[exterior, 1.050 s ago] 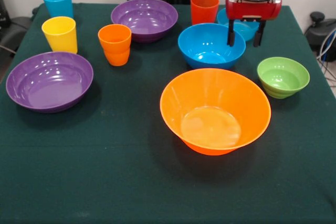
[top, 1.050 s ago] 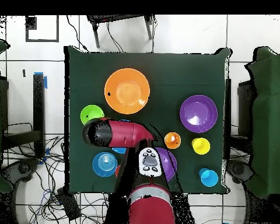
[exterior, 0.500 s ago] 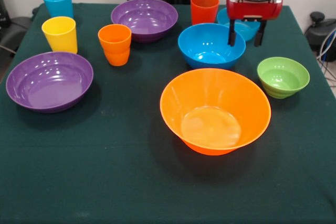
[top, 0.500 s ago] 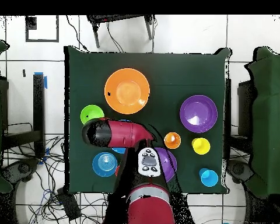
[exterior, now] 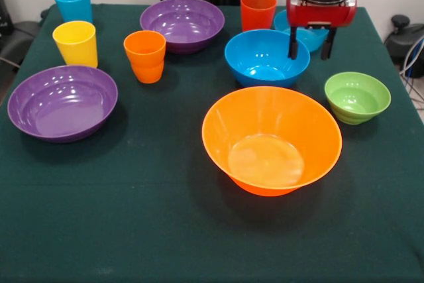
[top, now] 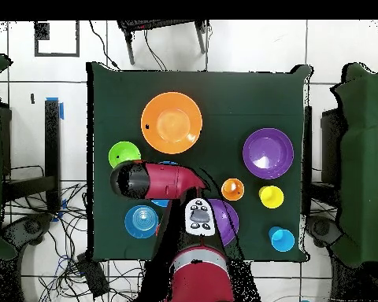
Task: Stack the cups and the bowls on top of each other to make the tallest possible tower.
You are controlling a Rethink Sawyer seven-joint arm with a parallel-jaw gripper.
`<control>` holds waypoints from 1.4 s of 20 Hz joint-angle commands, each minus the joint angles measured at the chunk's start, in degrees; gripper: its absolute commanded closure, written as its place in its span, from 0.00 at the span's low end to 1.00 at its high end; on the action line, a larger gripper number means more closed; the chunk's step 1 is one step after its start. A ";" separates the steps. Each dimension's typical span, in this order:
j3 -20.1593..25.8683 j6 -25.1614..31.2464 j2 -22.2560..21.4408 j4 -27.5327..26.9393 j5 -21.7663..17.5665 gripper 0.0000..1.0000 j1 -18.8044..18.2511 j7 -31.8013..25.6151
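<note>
My gripper [exterior: 309, 54] hangs open and empty over the right rim of the deep blue bowl [exterior: 266, 56], in front of the translucent light blue bowl [exterior: 301, 34]. The large orange bowl [exterior: 271, 138] sits in front of them and the small green bowl [exterior: 357, 96] to the right. One purple bowl [exterior: 182, 23] is at the back, the other [exterior: 62, 101] at the left. The light blue cup [exterior: 73, 2], yellow cup [exterior: 75, 42], orange cup [exterior: 145, 56] and red-orange cup [exterior: 258, 10] stand upright and apart. Nothing is stacked. In the overhead view the arm [top: 157, 179] covers the deep blue bowl.
A dark green cloth [exterior: 132, 217] covers the table. Its front half holds only the large orange bowl. Seen from above, cables lie on the floor around the table [top: 224, 94], and other green-covered tables [top: 365, 157] stand at both sides.
The gripper has drifted very slightly to the right. The bowls and cups have not moved.
</note>
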 commanded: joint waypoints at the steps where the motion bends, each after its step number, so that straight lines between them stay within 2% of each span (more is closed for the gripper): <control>1: 4.35 -1.99 3.20 -2.05 -2.12 0.00 -0.07 4.43; 13: 5.26 -3.36 3.91 -1.30 -3.26 0.00 -1.80 2.97; 19: 4.17 -4.19 4.49 -1.40 -3.67 0.00 -0.98 3.69; 28: 4.42 -4.82 4.96 -1.02 -3.83 0.00 -1.69 3.33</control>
